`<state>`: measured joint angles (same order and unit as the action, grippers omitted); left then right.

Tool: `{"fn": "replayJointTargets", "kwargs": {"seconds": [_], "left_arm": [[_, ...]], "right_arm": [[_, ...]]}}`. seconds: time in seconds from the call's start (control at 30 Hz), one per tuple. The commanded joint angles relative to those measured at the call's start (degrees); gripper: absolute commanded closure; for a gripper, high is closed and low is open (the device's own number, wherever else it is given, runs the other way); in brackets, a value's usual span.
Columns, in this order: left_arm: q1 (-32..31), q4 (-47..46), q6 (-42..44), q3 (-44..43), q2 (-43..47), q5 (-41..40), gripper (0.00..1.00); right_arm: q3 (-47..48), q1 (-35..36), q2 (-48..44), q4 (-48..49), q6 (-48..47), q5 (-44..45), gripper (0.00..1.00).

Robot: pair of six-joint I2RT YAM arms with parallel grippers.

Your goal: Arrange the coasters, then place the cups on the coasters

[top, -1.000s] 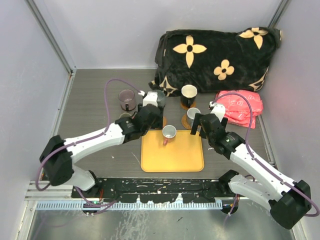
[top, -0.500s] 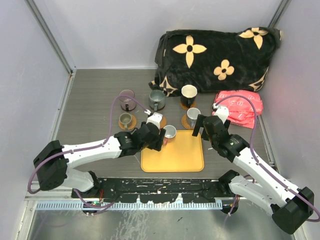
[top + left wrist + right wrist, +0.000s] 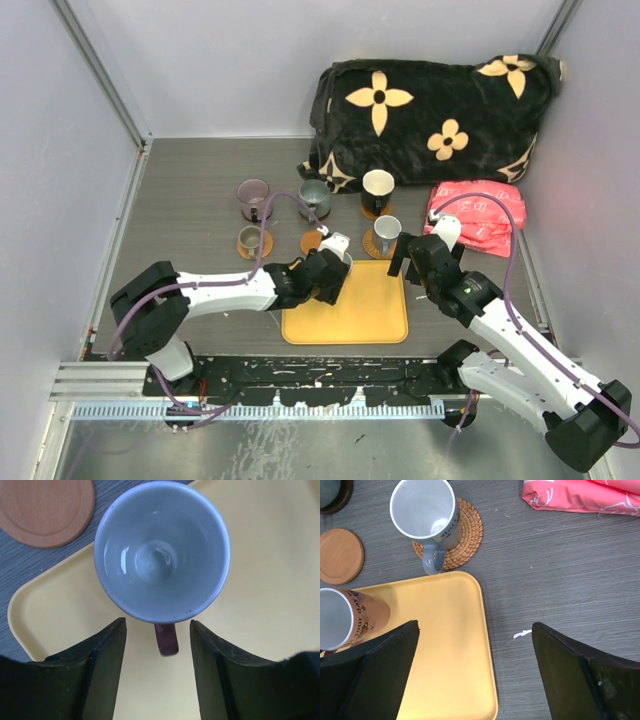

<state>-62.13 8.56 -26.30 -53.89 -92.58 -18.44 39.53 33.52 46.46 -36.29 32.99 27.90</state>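
— Where's the pink-brown mug with the white inside (image 3: 161, 550)?
— Upright on the yellow rectangular tray (image 3: 365, 318), at the middle of its far edge.
— And the left end effector (image 3: 157, 628)?
— At that mug, fingers spread to either side of its dark handle. There is a gap on both sides and nothing is pinched.
— The right end effector (image 3: 476, 665)?
— Spread wide, holding nothing, above the tray's right edge.
— Anything nearby?
— A bare orange-brown round coaster (image 3: 340, 555) lies on the grey surface (image 3: 560, 570) just beyond the tray's far left corner. A grey mug (image 3: 424, 507) stands on a woven tan wicker coaster (image 3: 467, 535) just beyond the tray's far edge.
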Motion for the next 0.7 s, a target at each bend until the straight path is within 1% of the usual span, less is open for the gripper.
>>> {"fn": "replayJointTargets", "kwargs": {"seconds": [0.0,0.2,0.3,0.37,0.47,0.5,0.57,0.67], "left_arm": [[-0.2,-4.0,0.8,-3.1,-0.8,-0.9,0.49],[-0.3,-4.2,1.2,-4.0,-2.2,-1.9,0.58],[-0.3,-4.3,1.6,-4.3,-2.7,-1.7,0.67],[-0.2,-4.2,1.8,-4.5,-2.9,-1.8,0.70],[-0.2,-4.0,2.1,-4.6,-3.1,-2.0,0.79],[-0.2,-3.8,2.3,-4.8,-3.2,-2.0,0.85],[-0.3,-3.4,2.1,-5.0,-3.2,-2.2,0.99],[-0.4,-3.0,1.7,-4.8,-2.4,-3.3,1.00]], "right_arm": [[1.7,-0.1,-1.2,0.1,0.5,1.6,0.00],[1.7,-0.2,-0.3,0.3,0.6,1.5,0.00],[1.5,-0.2,-0.1,0.5,0.9,1.3,0.00],[1.4,-0.1,0.0,0.6,1.0,1.3,0.00],[1.3,-0.2,-0.1,0.6,1.2,1.3,0.00],[1.2,-0.2,-0.2,0.6,1.3,1.3,0.00],[1.1,-0.1,-0.2,0.6,1.3,1.2,0.00],[1.1,-0.1,-0.3,0.6,1.4,1.2,0.00]]}}
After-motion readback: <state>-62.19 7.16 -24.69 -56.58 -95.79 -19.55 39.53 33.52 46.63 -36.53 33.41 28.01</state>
